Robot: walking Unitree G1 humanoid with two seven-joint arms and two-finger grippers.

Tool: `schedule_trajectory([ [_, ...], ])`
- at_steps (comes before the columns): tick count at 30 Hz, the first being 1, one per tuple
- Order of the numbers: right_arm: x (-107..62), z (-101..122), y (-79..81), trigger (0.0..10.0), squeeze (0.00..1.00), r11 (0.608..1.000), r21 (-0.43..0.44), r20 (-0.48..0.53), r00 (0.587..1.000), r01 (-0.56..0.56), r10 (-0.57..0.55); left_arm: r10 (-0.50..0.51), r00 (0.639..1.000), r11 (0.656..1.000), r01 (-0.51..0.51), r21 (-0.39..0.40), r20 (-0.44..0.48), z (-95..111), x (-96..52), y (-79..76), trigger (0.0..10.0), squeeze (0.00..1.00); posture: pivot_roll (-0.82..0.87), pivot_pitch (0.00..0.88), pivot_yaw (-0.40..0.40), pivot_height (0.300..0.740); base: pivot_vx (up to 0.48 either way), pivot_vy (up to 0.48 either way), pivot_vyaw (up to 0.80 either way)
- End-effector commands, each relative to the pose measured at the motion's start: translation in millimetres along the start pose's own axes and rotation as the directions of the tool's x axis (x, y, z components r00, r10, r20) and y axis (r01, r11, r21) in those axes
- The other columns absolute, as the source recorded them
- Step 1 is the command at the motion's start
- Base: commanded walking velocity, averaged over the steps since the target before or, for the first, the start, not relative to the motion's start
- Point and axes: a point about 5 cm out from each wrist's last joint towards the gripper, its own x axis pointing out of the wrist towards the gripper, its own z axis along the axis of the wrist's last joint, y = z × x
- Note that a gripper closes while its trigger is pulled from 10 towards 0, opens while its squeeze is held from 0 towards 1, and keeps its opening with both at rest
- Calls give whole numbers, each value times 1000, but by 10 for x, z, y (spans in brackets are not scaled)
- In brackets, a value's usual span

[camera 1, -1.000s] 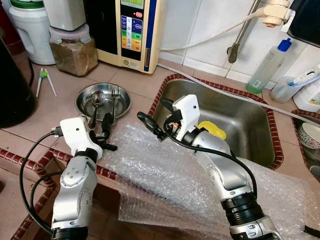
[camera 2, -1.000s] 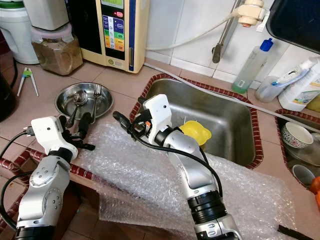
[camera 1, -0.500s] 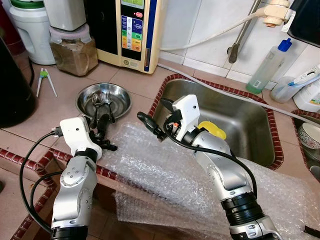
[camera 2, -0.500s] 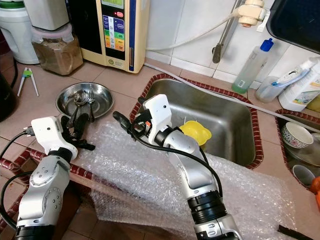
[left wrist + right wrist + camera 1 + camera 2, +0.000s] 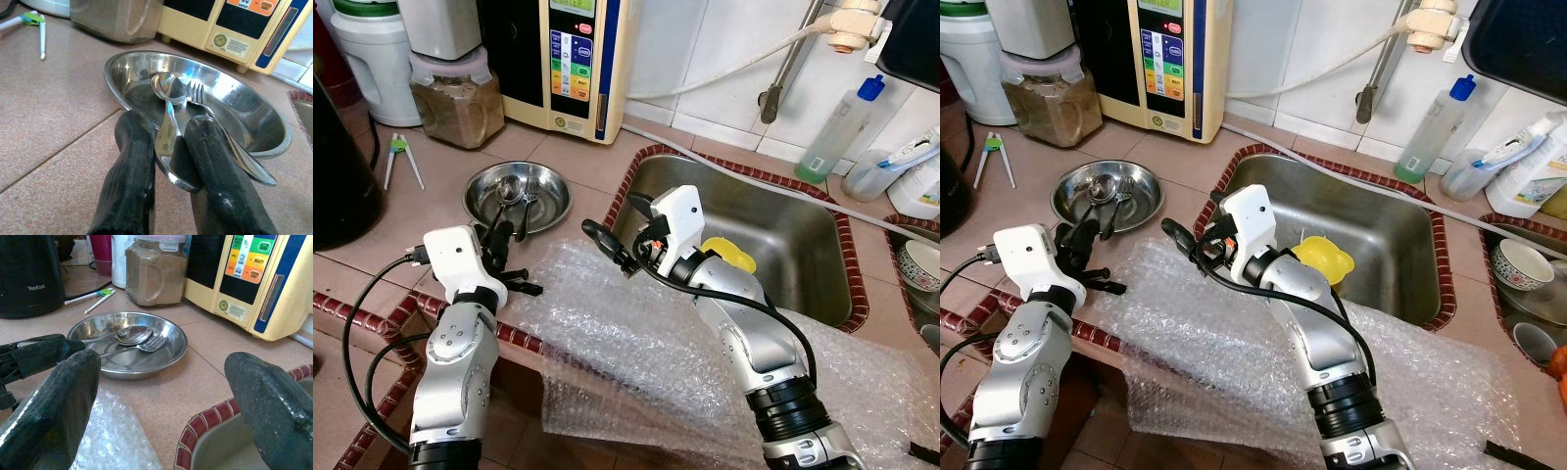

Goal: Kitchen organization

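Since 1 second ago, left gripper (image 5: 166, 161) has moved slightly left, clamped on spoon (image 5: 167, 128), handle toward it, bowl (image 5: 556, 195) ahead; right gripper (image 5: 617, 233) hovers open.

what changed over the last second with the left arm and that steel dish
The left claw moved slightly left, and the steel dish barely moved; its fingers are closed on a spoon handle. The fork shifted inside the dish. The right claw stayed open over the bubble wrap; the yellow cup in the sink did not move.
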Motion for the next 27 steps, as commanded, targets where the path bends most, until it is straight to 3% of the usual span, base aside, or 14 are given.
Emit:
schedule_trajectory([
  [1, -7, 18, -24, 10000, 0, 1000, -12, 7, 1000, 4, -4, 2, 1000, 1000, -2, 5, 18, 30, 7, -26, 0, 0, 122, 79, -123, 740, 0, 0, 0],
  [14, 8, 16, -19, 10000, 0, 1000, -9, 10, 1000, 8, -8, -61, 979, 990, 35, 134, 196, 305, 8, -125, 0, 0, 126, 81, -121, 740, 0, 0, 0],
  [27, 11, 16, -21, 10000, 0, 1000, -9, 12, 1000, 14, -14, -130, 956, 985, 93, 146, 264, 430, 2, -238, 0, 0, 126, 84, -121, 740, 0, 0, 0],
])
